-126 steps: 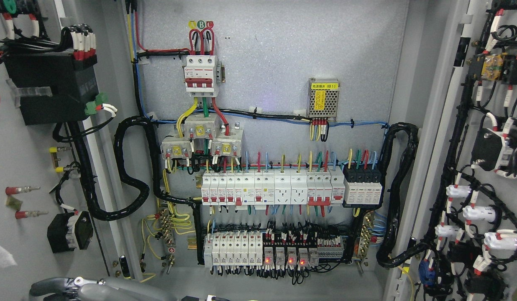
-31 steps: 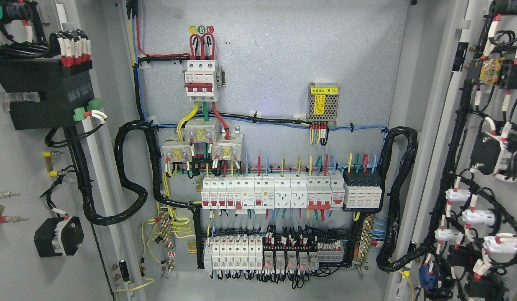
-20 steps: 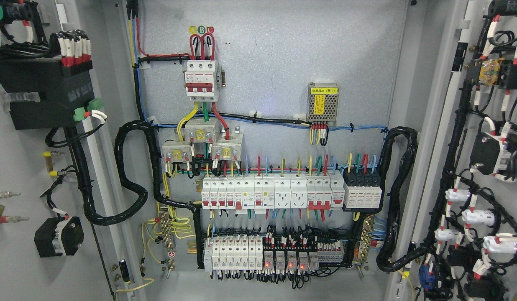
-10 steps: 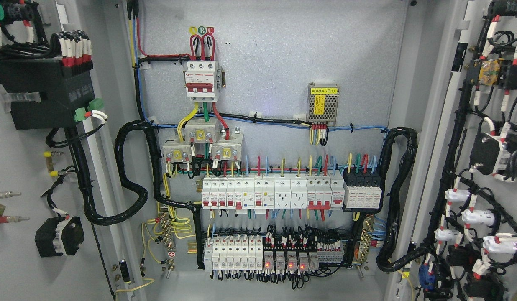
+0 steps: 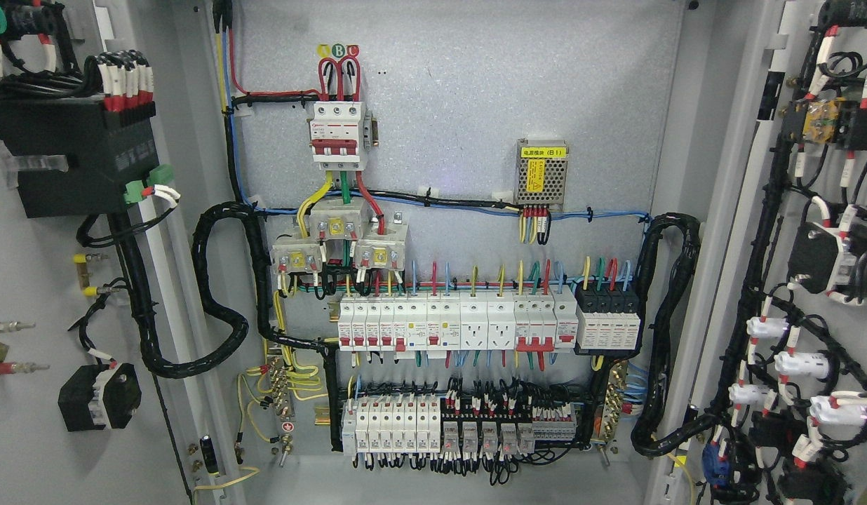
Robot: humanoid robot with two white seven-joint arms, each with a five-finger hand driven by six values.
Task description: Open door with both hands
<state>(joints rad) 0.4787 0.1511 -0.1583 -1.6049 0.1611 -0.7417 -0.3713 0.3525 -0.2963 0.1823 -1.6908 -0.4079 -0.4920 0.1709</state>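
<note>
Head view: neither robot hand appears anywhere in the frame, so I cannot tell how their fingers are set. Nearest, at the frame's edges, both doors stand swung open: the left door carries a black box and a smaller black component low down; the right door is lined with black wiring and white-capped parts, perhaps lamps or switches, too small to tell. Farther back, the cabinet back panel holds a three-pole breaker in the upper centre, a small power supply right of it, a row of white breakers at mid-height, and a lower terminal row beneath.
</note>
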